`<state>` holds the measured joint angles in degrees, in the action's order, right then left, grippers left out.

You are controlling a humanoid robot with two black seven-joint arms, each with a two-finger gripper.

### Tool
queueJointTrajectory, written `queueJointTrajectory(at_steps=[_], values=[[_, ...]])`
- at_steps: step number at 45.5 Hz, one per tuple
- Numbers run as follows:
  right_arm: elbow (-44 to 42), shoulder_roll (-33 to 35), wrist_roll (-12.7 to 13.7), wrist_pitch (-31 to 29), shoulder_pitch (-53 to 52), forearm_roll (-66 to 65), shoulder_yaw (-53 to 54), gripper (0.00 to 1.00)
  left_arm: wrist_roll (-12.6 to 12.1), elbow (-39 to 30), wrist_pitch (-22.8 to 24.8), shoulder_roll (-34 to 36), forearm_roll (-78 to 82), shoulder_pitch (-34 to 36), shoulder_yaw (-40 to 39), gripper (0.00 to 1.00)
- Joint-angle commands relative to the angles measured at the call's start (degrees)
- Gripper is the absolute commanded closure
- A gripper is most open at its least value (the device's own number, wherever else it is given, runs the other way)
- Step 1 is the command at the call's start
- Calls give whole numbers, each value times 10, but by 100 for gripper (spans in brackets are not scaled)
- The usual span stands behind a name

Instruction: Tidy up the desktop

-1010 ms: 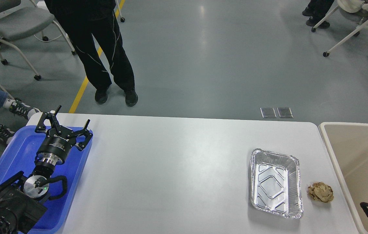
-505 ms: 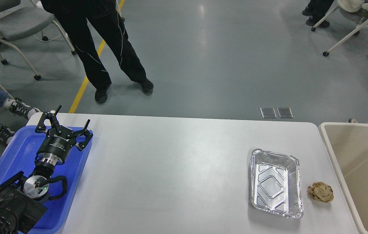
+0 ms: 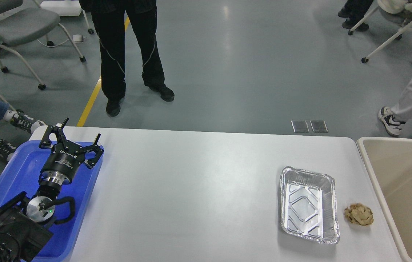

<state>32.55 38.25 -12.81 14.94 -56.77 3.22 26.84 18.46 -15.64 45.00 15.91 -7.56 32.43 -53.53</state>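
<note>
Nearest on the left, the thick black segments of the left arm rise from the bottom corner, with a polished metal disc at one joint and a silver ring below the wrist. The arm lies over a blue plastic tray (image 3: 13, 171), smooth, with a raised rounded rim, which sits on the left end of the surface and overhangs its edge. At the arm's far end the left gripper (image 3: 76, 140) hangs above the tray's far right corner, its two black linkage fingers spread wide apart and holding nothing. The surface (image 3: 191, 189), the desktop of the task, is a broad white slab, smooth and faintly glossy with rounded far corners, filling most of the lower half of the view. Toward its right end lies a rectangular aluminium foil pan (image 3: 308, 204), shiny, with a crimped rolled rim and pressed diamond ribs in its floor; nothing lies in it. Just beside the pan's near right corner, apart from it, sits a small crumpled wad of brownish paper (image 3: 359, 214), creased and roughly round. Off the right end stands a beige bin (image 3: 369, 163) with smooth matte walls and a rounded lip, cut by the frame. The right gripper shows in part at the right edge, above the bin. Beyond the surface stretches a grey glossy floor with a yellow line, two small metal floor plates (image 3: 309, 126), wheeled chairs and standing people's legs.
</note>
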Motion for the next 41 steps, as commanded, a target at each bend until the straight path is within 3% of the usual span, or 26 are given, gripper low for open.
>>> queueJointTrajectory(at_steps=[1, 8, 18, 22, 26, 28, 31, 41], values=[[138, 31, 0, -6, 0, -80, 132, 0, 0, 0, 0, 0, 0, 0, 0, 0], [154, 25, 0, -13, 17, -80, 207, 0, 0, -1, 0, 0, 0, 0, 0, 0], [175, -1, -13, -140, 106, -83, 291, 0, 0, 0, 0, 0, 0, 0, 0, 0], [176, -24, -56, -159, 144, -85, 304, 0, 0, 0, 0, 0, 0, 0, 0, 0], [176, -44, -129, -171, 175, -92, 293, 0, 0, 0, 0, 0, 0, 0, 0, 0], [175, -61, -178, -177, 197, -110, 289, 0, 0, 0, 0, 0, 0, 0, 0, 0], [171, -85, -214, -178, 222, -138, 285, 0, 0, 0, 0, 0, 0, 0, 0, 0], [161, -148, -220, -177, 292, -158, 282, 0, 0, 0, 0, 0, 0, 0, 0, 0]])
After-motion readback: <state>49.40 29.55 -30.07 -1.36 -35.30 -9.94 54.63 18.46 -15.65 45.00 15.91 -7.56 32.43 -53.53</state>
